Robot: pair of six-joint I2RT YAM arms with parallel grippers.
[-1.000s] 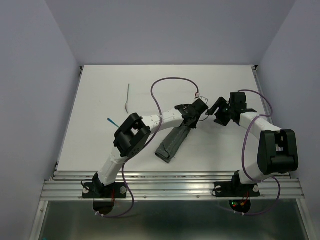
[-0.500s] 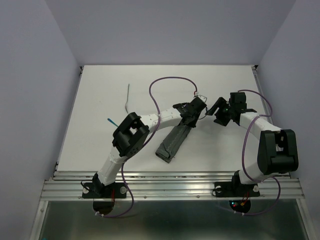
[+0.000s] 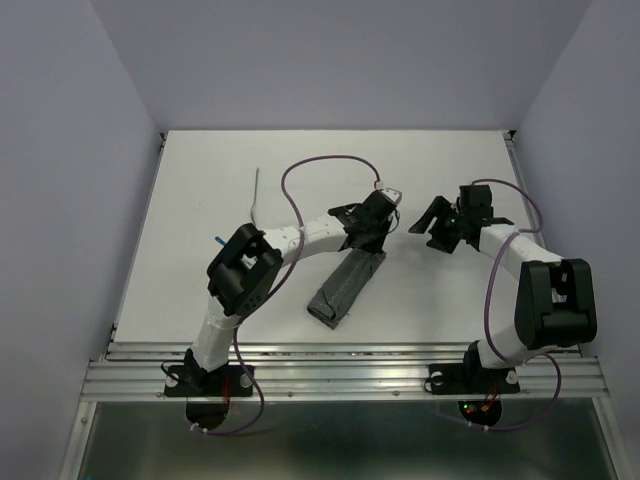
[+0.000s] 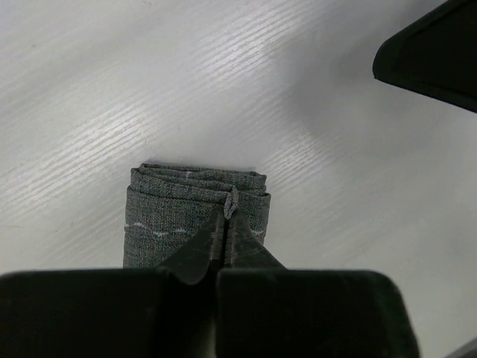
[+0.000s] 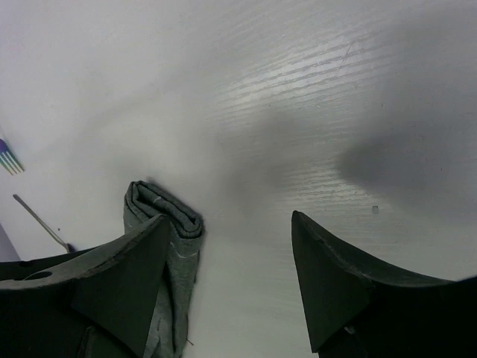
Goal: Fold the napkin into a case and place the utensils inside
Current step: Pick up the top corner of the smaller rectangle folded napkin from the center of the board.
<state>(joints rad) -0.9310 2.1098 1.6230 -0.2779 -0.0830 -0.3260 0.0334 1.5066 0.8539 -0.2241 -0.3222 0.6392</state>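
Folded case (image 3: pixel 343 287) lies centre of the tabletop (image 3: pixel 450 170): soft, floppy, layers will likely slip. Left fingers (image 4: pixel 197 253) clenched on a pinch of its top layer at the far end; right fingers (image 5: pixel 123 283) spread, empty, nearby. Best hold: the open lip.

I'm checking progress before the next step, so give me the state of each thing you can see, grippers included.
case: folded narrow, flat on the table
left gripper: shut on the case's end fold
right gripper: open, holding nothing
grey utensil: lying on the table, outside the case
teal-handled utensil: mostly hidden by the left arm, outside the case
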